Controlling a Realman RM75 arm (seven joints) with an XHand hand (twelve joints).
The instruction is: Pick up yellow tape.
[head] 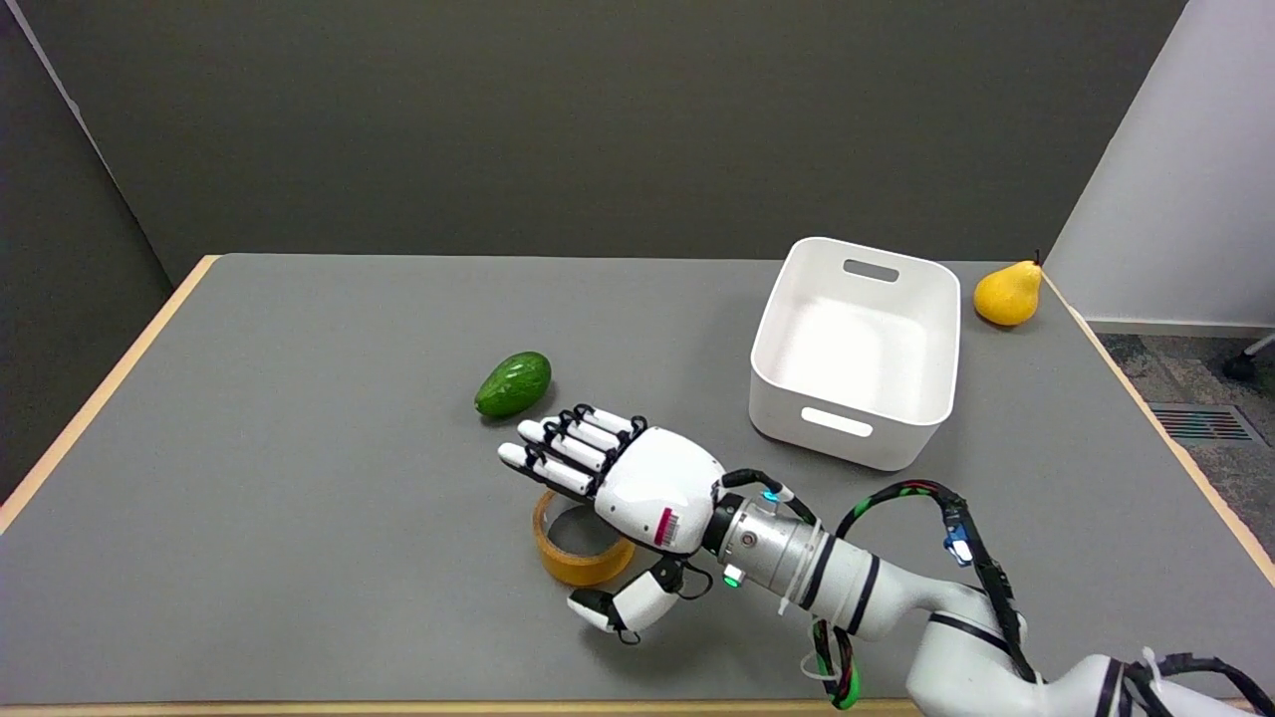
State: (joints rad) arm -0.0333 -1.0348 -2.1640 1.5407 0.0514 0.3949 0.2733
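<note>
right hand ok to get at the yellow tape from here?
Probably yes. The right hand is open right over the yellow tape, fingers past its far rim and thumb on the near side; nothing lies between them.
</note>
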